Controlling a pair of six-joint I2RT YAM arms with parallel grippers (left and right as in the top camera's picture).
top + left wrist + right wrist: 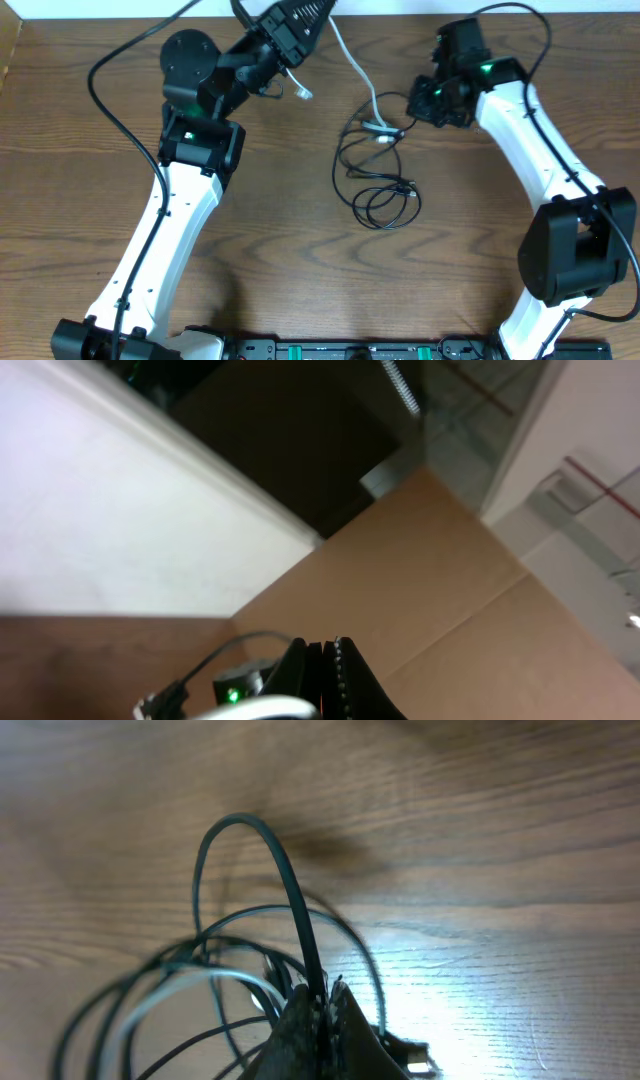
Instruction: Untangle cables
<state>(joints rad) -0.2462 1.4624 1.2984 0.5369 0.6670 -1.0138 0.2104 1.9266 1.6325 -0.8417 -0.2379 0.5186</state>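
The left claw is raised over the far edge of the bench. Its fingers are pressed together and pinch the white cable. In the left wrist view that cable shows as a pale curve just under the fingertips. A short white tail ending in a small plug hangs in the air just below this claw in the overhead view. To the claw's right the long part of the white cable runs away from it, down across the wood. It reaches the top of the tangle, close to the right claw.

The black cables lie in loose, overlapping loops on the bench, well apart from the left claw. They sit just below and to the left of the right claw. The white cable's lower end lies among their upper loops.

The right claw is low, at the tangle's upper right edge, with its fingers closed tight on one of the black cables. In the right wrist view that cable rises from between the fingertips in a tall arch, and further dark loops fan out to the claw's left.
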